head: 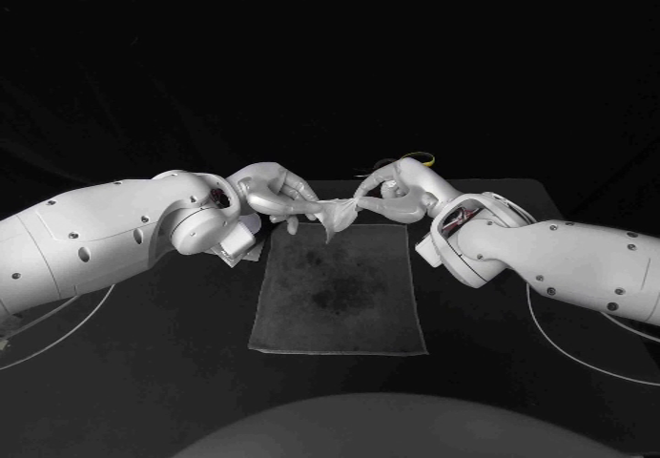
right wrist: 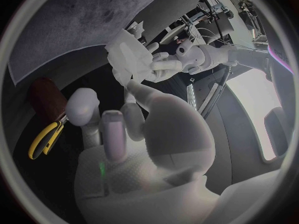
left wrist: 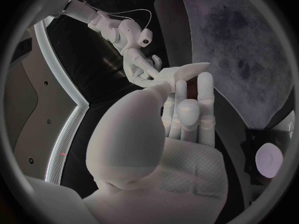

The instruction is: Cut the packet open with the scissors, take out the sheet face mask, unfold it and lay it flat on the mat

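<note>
A crumpled white sheet face mask (head: 335, 212) hangs between my two hands just above the far end of the grey mat (head: 337, 296). My left hand (head: 276, 194) pinches its left side and my right hand (head: 389, 191) pinches its right side. From the left wrist, a pale edge of the mask (left wrist: 187, 71) runs from my fingertips (left wrist: 204, 87) to the right hand (left wrist: 138, 64). From the right wrist, the mask (right wrist: 126, 55) is bunched against the left hand (right wrist: 163, 64). Yellow-handled scissors (right wrist: 44, 140) lie on the table beyond the right hand.
A white packet (head: 243, 244) lies by the mat's far left corner, partly under my left forearm. The scissors' yellow handle (head: 417, 157) peeks out behind the right hand. The mat (left wrist: 243, 50) has dark blotches in its middle.
</note>
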